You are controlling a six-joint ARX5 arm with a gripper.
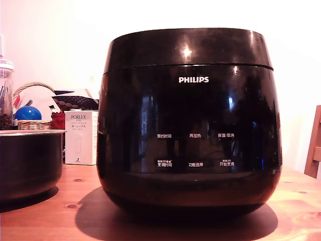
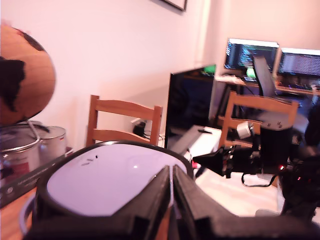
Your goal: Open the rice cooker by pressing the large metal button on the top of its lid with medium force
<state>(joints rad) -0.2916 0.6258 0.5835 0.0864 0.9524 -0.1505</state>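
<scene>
The rice cooker (image 1: 188,135), glossy black with a white PHILIPS logo and two rows of small labels, fills the middle of the exterior view on a wooden table. Its lid (image 1: 185,47) sits flat and closed on the body. The gripper does not appear in that view. In the wrist view my gripper (image 2: 170,170) is shut, its two dark fingers pressed together with nothing between them. It hovers over the near edge of the lid's shiny top (image 2: 100,185). I cannot make out the large metal button in either view.
A dark pot with a steel rim (image 1: 27,160) stands at the exterior view's left, with a white PORLEX box (image 1: 80,138) and a basket (image 1: 30,123) behind it. The wrist view shows a wooden chair (image 2: 122,120), steel pots (image 2: 30,147), a globe (image 2: 22,75) and another robot arm with a camera on it.
</scene>
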